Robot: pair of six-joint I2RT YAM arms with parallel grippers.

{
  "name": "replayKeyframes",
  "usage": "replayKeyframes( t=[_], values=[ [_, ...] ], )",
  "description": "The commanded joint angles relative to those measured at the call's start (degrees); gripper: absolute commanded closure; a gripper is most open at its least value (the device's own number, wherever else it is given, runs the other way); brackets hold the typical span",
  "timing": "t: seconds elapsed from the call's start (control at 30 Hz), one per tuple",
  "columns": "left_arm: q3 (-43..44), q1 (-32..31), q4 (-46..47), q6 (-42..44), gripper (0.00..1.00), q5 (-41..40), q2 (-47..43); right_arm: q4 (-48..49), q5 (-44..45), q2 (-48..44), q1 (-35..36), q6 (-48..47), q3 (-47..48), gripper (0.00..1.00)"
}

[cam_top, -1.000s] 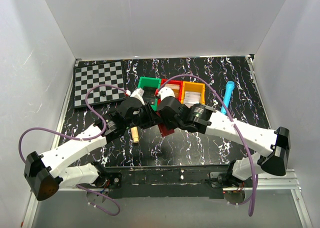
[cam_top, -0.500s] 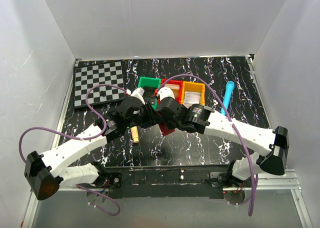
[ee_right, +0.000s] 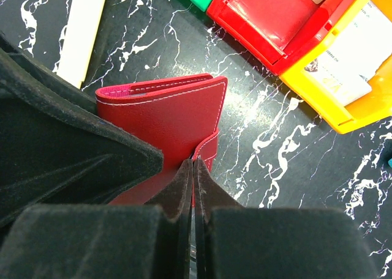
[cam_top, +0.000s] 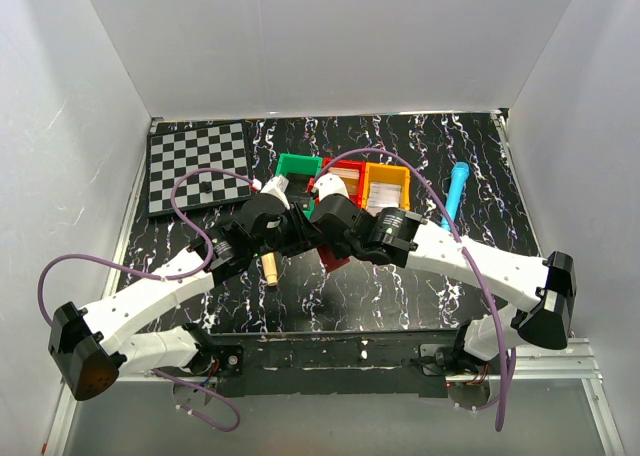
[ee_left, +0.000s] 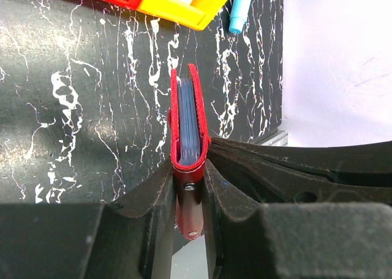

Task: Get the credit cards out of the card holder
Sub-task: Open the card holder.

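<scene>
The dark-red card holder [ee_left: 188,117] is held edge-on above the black marbled table. Pale-blue layers show between its covers, and I cannot tell separate cards. My left gripper [ee_left: 188,181] is shut on its lower folded edge, with the snap tab [ee_left: 188,213] hanging between the fingers. In the right wrist view the holder [ee_right: 171,114] shows its flat red cover. My right gripper [ee_right: 195,164] is shut on the tab [ee_right: 209,149] at the cover's edge. From above, both grippers meet at mid table, left [cam_top: 300,234] and right [cam_top: 336,238], with the holder [cam_top: 333,258] peeking out below them.
Green [cam_top: 298,168], red [cam_top: 345,174] and yellow [cam_top: 386,184] bins stand in a row just behind the grippers. A blue marker [cam_top: 455,192] lies to the right, a chessboard [cam_top: 198,165] at back left, and a cream stick [cam_top: 269,269] under the left wrist.
The right gripper has closed. The card holder is now gripped by both.
</scene>
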Motion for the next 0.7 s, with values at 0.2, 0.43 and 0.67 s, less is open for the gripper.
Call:
replayKeyframes(
  t=[0.2, 0.43, 0.67],
  values=[
    [1.1, -0.6, 0.7, -0.4, 1.0, -2.5, -3.6, -0.8, -0.8, -4.1, -0.8, -0.4, -3.3, 0.99],
    [0.3, -0.6, -0.1, -0.6, 1.0, -3.7, -4.5, 1.0, -3.3, -7.0, -2.1, -0.3, -5.8, 0.99],
    [-0.3, -0.6, -0.5, -0.9, 1.0, -4.2, -4.7, 1.9, -5.2, -9.3, -3.7, 0.2, -7.0, 0.99]
  ],
)
